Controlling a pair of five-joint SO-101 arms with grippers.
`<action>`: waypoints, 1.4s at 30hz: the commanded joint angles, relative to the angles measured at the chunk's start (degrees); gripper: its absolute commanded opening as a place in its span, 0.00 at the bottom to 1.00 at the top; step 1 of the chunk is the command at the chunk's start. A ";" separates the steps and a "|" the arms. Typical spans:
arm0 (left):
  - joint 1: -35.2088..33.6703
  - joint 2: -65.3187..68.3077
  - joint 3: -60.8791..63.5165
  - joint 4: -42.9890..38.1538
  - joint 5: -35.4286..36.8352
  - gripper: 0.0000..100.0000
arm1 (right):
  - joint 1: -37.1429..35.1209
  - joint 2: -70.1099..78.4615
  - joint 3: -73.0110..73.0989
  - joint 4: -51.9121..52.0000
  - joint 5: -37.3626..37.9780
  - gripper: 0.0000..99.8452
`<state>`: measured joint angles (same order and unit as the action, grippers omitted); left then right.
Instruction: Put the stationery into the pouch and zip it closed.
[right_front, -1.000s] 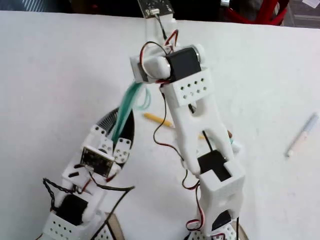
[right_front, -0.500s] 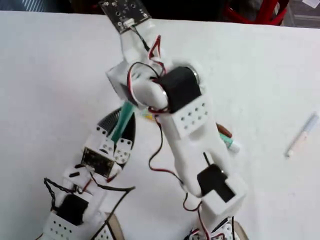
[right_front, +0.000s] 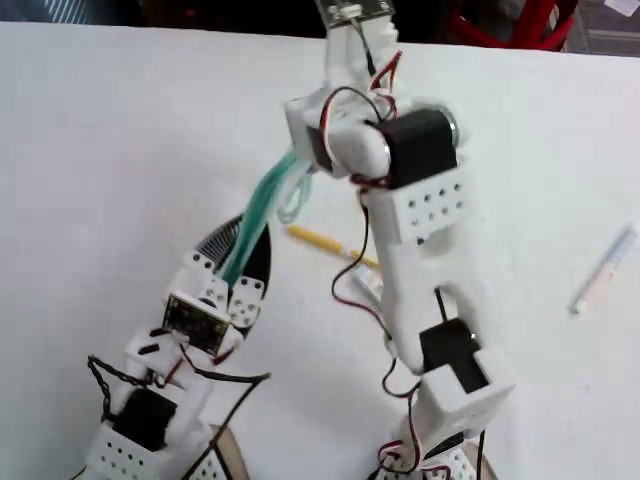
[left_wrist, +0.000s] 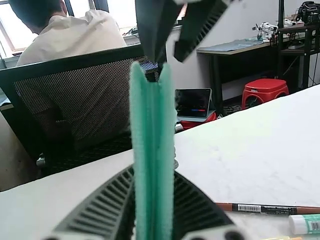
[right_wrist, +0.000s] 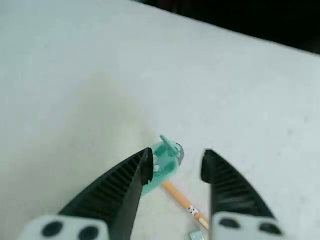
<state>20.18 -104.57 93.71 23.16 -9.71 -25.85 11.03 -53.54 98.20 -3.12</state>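
Note:
My left gripper (right_front: 243, 262) is shut on the teal pouch (right_front: 262, 215), which stands edge-up and stretches away toward the right arm's wrist (right_front: 345, 135). In the left wrist view the pouch (left_wrist: 152, 160) rises between my left gripper's own fingers (left_wrist: 105, 210), and the right gripper (left_wrist: 167, 57) hangs open just above the pouch's top edge. The right wrist view shows my right gripper (right_wrist: 177, 157) open over the pouch's teal end (right_wrist: 167, 155), not touching it. A yellow pencil (right_front: 320, 240) lies on the table beside the pouch.
A brown pencil (left_wrist: 270, 208) and a green-and-white tube (left_wrist: 305, 223) lie next to the pouch. A white pen (right_front: 605, 270) lies far to the right on the white table (right_front: 110, 150). The right arm crosses the middle of the table.
The right arm swung left over the pouch, then back to the right, and its wrist now sits farther right and farther back. The left arm kept still, holding the pouch.

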 joint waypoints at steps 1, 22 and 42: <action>-0.92 0.57 0.18 1.14 -0.44 0.02 | 6.90 1.10 2.46 -1.36 4.22 0.30; -0.92 0.57 0.18 1.05 -0.53 0.02 | 8.66 -26.77 56.70 -25.80 27.08 0.24; -0.84 0.57 0.09 1.05 -0.53 0.02 | 1.89 -36.70 101.19 -85.14 10.90 0.34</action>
<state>20.18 -104.57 93.80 23.16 -9.71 -23.91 -28.62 52.22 14.59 13.05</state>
